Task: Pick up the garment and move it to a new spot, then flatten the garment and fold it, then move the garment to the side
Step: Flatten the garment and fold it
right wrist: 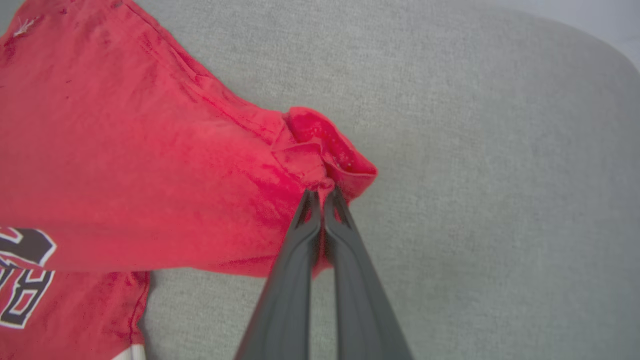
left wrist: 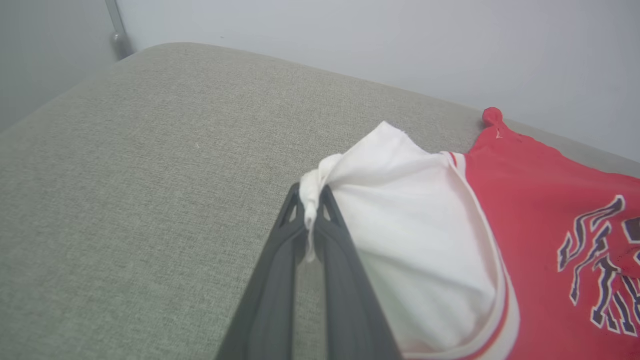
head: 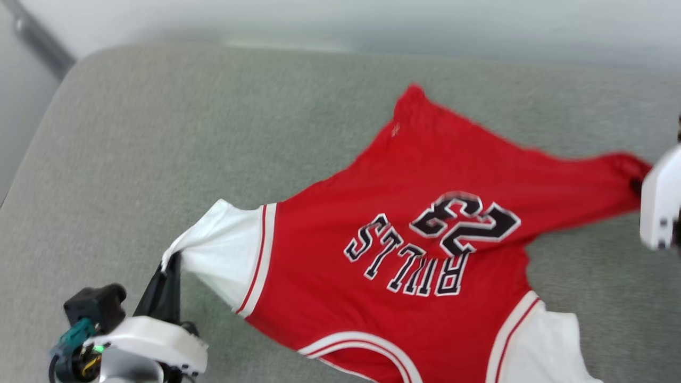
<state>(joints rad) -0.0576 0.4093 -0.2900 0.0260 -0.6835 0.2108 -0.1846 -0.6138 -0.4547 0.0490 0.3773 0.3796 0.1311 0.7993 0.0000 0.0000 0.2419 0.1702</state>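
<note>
Left gripper (left wrist: pixel 311 199) was pinched shut on the cuff edge of the garment's (head: pixel 415 170) white sleeve (left wrist: pixel 410 210), with the cloth bunched into a small knot between the two dark tips. Right gripper (right wrist: pixel 322 192) was shut too, tips closed on a folded red hem corner (right wrist: pixel 330 150) at the shirt's opposite end.

Head view: the left one sat lower left, fingers pointing up into the sleeve. The right one's white housing (head: pixel 659 207) sat at the right edge, with the red corner drawn out to it.

Garment lay print side up on a grey-green fabric cushion (head: pixel 159 133), stretched diagonally between the two grips. "BULLS 23" print (head: pixel 431 244) read upside down from the head camera. Striped collar trim (head: pixel 362 346) was at the bottom edge, second sleeve (head: pixel 542 351) at lower right. Another red corner (head: pixel 412 96) pointed at the cushion's far edge, near the pale wall (left wrist: pixel 350 35).

The gripped ends were lifted off the cushion. Head picture was a bit blurred.
</note>
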